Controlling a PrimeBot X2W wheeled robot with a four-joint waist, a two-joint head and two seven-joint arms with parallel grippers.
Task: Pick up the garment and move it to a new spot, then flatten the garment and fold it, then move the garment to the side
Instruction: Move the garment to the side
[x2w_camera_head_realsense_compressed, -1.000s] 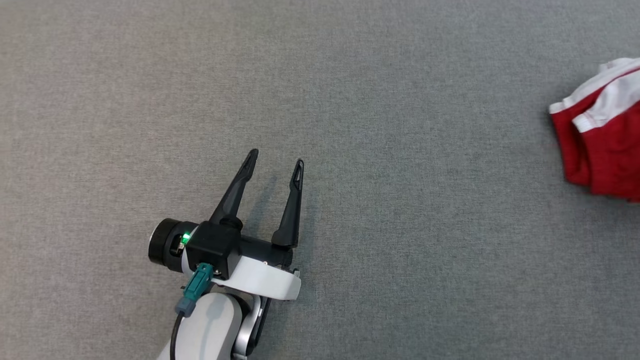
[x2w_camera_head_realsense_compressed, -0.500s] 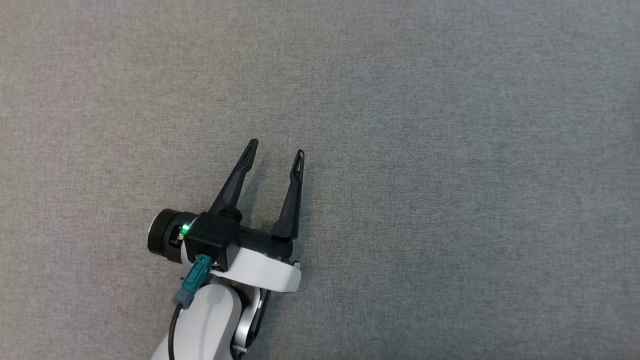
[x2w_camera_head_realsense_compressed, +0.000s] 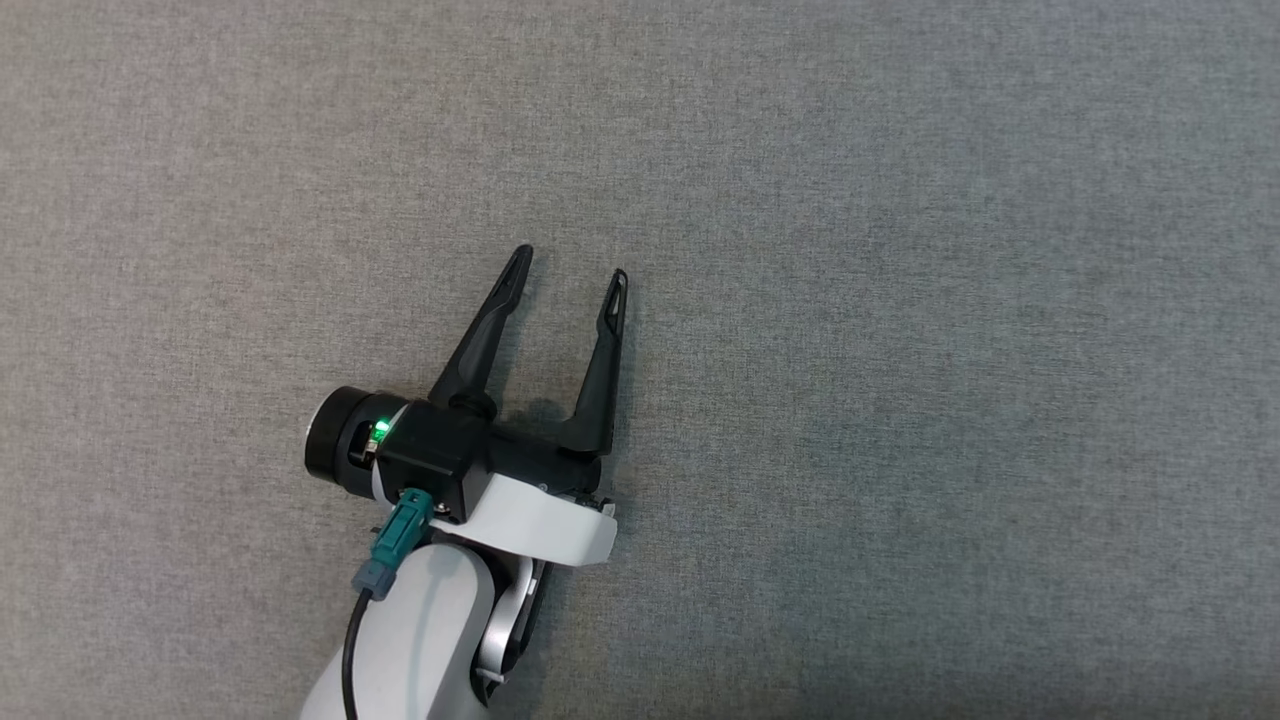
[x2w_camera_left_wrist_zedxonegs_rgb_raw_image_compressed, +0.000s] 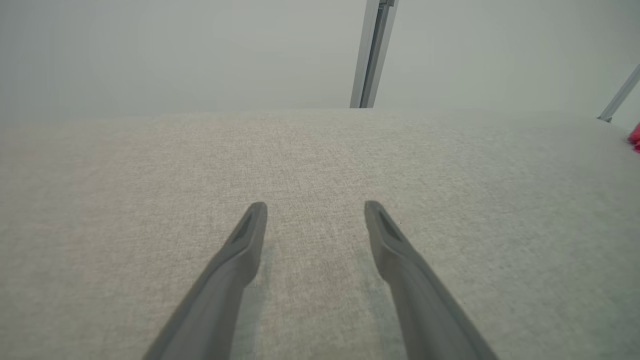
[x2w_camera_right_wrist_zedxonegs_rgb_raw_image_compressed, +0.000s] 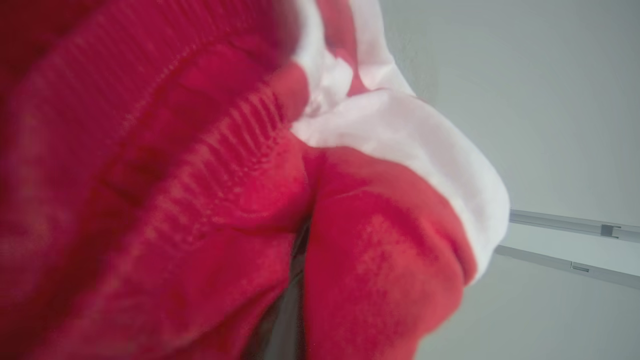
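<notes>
Pinched shut on a bunched red knit garment with white trim (x2w_camera_right_wrist_zedxonegs_rgb_raw_image_compressed: 200, 200), left and centre of its wrist frame, the right end effector (x2w_camera_right_wrist_zedxonegs_rgb_raw_image_compressed: 295, 260) could drop it if folds slip, while the left end effector (x2w_camera_head_realsense_compressed: 571, 265) gapes empty at lower left.

**Left gripper spread, right gripper clamped**

The left gripper (x2w_camera_head_realsense_compressed: 571, 263) reaches forward from its pale forearm (x2w_camera_head_realsense_compressed: 420, 640). Its two dark fingers (x2w_camera_head_realsense_compressed: 482, 335) are spread wide with nothing between them, and a green light (x2w_camera_head_realsense_compressed: 381, 432) glows at the wrist. The right gripper (x2w_camera_right_wrist_zedxonegs_rgb_raw_image_compressed: 286, 305) is pinched tight on the red garment (x2w_camera_right_wrist_zedxonegs_rgb_raw_image_compressed: 200, 175), whose folds bury all but a dark sliver of it.
</notes>
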